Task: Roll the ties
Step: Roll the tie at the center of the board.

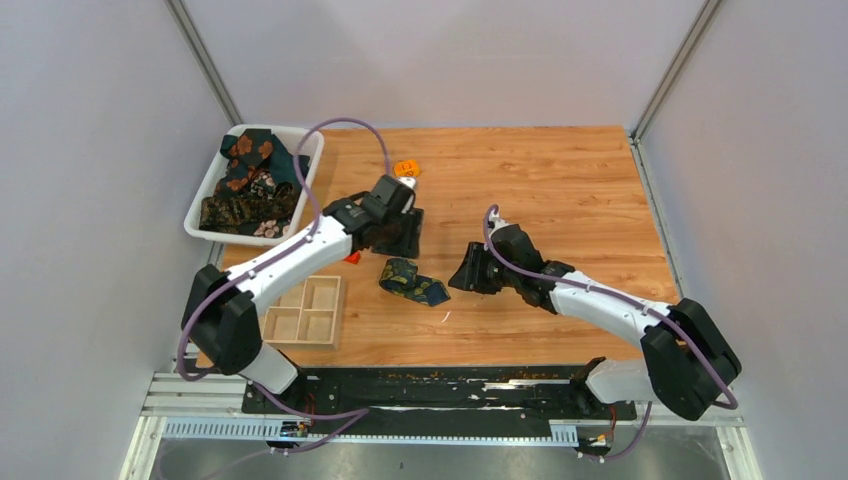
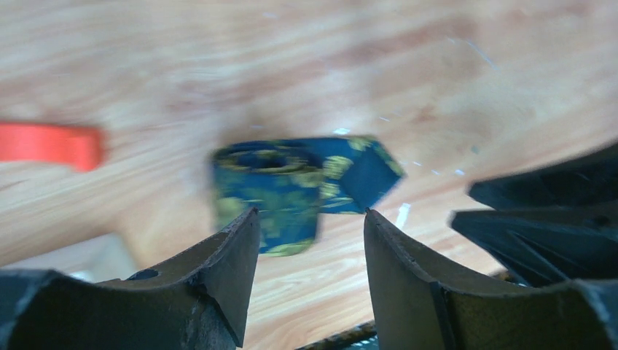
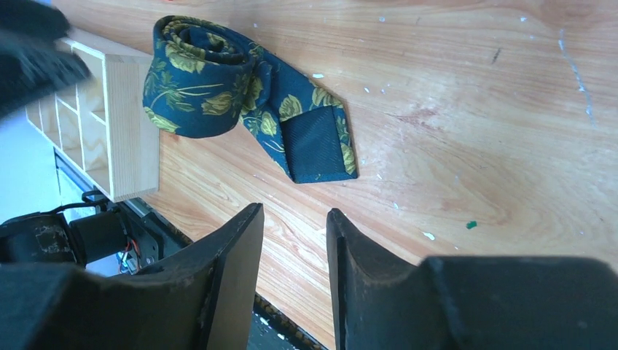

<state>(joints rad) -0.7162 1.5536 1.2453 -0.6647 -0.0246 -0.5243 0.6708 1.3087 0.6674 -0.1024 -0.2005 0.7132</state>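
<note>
**Item:** navy tie (image 1: pixel 412 282), yellow-green flowers.
**Loc.:** on counter (image 1: pixel 560 200), between the two pincers, just ahead of the left pincer's tips and further ahead of the right pincer's tips.
**Cond.:** mostly coiled, hollow centre. The pointed end lies flat and unrolled, trailing out toward the right pincer.

**Left pincer** (image 1: pixel 398 232): spread, nothing between fingers; its wrist view is blurred.
**Right pincer** (image 1: pixel 470 272): partly spread, empty, apart from the tie.

**Nearby:**
- More ties (image 1: pixel 250 185) in white bin (image 1: pixel 205 200), well off behind the left pincer.
- Wooden divider tray (image 1: pixel 305 310), beyond the coil as seen from the right pincer.
- Red piece (image 1: pixel 351 258), close beside the left pincer.

**Risks (judged):**
1. Coil springs loose. Nothing pins it and the tail is free, so a nudge from either side could unwind the outer turns.
2. Coil crushed. A pinch across the hollow centre flattens it, and the roll loses shape.
3. Tail missed. If a pincer closes on the coil only, the pointed end stays unrolled and the task isn't done.
4. Coil shoved away. A push from the right pincer could slide it toward the tray and tip it.
5. Pincers clash. Both aim at the same small item w/ little room between them.
6. Red piece knocked into the fabric by the left pincer.
</note>
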